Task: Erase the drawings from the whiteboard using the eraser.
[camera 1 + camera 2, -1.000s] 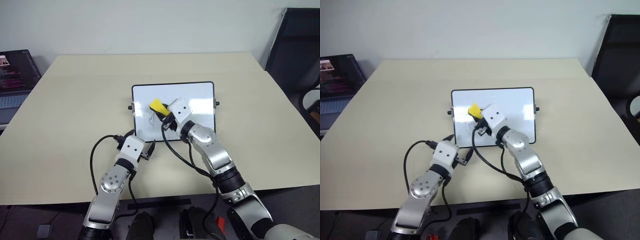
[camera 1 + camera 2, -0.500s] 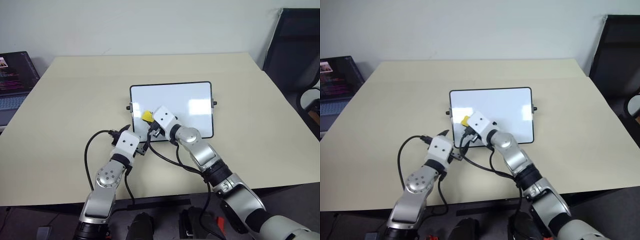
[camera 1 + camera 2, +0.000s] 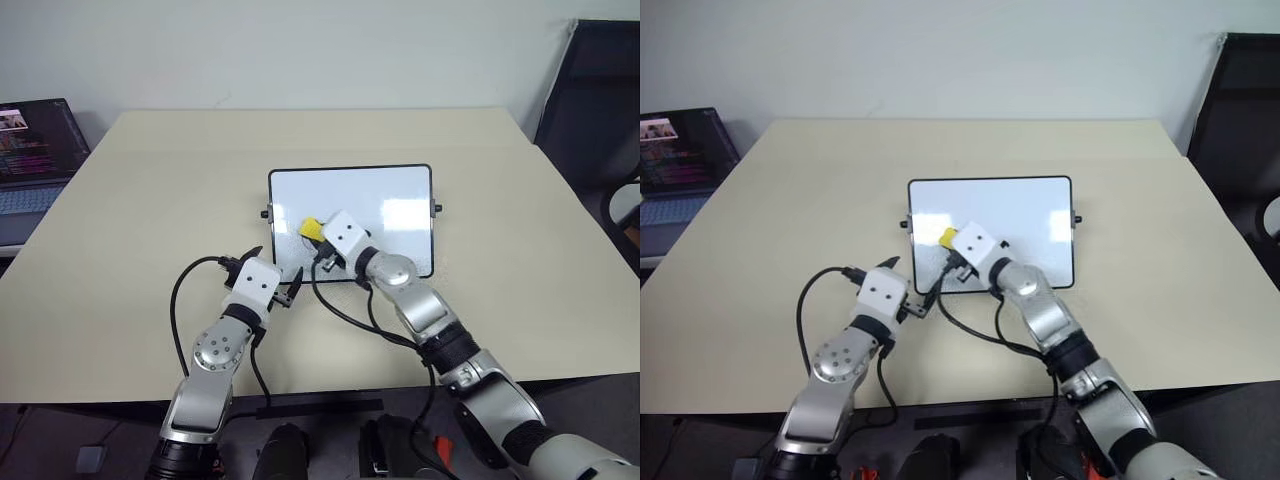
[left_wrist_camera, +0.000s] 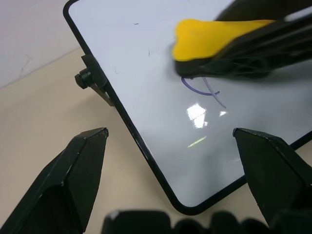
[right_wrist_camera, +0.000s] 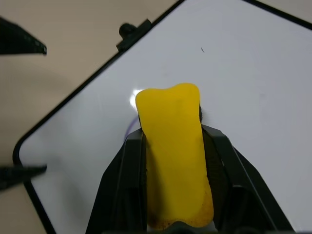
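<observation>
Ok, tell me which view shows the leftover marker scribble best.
The left wrist view: the drawing is a clear purple loop on the whiteboard, just beside the eraser. The right wrist view shows a sliver of it beside the eraser; in the eye views I cannot make it out.

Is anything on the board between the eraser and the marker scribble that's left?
Nothing visible. The right tool is shut on the eraser, which sits right beside the remaining purple scribble on the whiteboard. The glossy surface between them is bare. The left tool stands open, off the board's near left corner.
</observation>
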`<control>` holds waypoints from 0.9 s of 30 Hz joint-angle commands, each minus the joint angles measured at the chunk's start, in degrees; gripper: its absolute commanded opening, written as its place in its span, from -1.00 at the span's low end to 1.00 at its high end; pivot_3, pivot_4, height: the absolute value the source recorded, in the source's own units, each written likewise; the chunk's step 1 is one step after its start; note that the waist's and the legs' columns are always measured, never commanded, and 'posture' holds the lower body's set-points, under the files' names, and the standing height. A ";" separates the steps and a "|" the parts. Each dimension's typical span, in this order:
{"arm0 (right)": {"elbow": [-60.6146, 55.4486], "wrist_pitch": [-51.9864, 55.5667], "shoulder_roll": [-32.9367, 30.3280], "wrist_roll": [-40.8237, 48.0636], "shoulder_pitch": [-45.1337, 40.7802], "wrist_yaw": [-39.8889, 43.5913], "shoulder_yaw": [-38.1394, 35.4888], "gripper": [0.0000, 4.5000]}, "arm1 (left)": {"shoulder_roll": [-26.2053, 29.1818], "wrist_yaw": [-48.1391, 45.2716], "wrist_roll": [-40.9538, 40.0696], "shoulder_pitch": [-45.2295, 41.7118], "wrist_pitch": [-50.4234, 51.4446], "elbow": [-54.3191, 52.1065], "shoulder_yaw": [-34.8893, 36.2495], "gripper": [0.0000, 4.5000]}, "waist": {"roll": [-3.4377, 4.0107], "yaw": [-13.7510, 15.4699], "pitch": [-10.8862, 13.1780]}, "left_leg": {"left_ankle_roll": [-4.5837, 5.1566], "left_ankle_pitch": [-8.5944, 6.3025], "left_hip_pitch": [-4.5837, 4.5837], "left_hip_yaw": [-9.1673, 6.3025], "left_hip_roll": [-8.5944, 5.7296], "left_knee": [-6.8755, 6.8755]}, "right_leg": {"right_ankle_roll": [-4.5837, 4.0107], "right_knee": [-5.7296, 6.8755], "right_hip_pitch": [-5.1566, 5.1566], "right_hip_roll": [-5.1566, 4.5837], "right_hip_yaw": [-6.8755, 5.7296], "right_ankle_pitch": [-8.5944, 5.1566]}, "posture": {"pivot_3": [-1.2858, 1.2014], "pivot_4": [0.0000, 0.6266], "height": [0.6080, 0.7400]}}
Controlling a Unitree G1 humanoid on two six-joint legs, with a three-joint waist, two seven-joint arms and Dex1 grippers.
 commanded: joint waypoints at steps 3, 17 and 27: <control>-3.09 4.89 -5.39 -1.04 5.28 1.67 -1.86 -0.47 | -0.03 0.28 -0.38 -1.55 -0.56 -1.07 0.59 1.00 | -0.01 -0.01 -0.01 | 0.02 0.01 0.04 -0.04 0.01 0.01 | 0.00 0.02 0.04 0.00 -0.02 0.00 | 0.03 -0.52 1.00; 0.79 1.51 1.77 -2.78 0.19 -0.09 1.81 -0.47 | 0.26 0.28 -0.60 -1.78 -0.76 -0.93 1.27 1.00 | -0.02 -1.25 -0.03 | 0.05 0.03 0.26 0.09 0.12 -0.04 | -0.01 0.09 0.04 0.02 0.00 0.00 | 0.03 -0.52 1.00; 7.07 -5.89 4.15 -7.68 -2.79 -0.47 5.96 -0.47 | 0.03 1.27 -0.15 -0.31 0.25 -2.56 1.98 1.00 | -0.02 -1.67 -0.02 | 0.05 0.03 0.04 0.07 0.09 -0.13 | -0.02 -0.02 -0.06 0.03 0.01 0.00 | 0.03 -0.52 1.00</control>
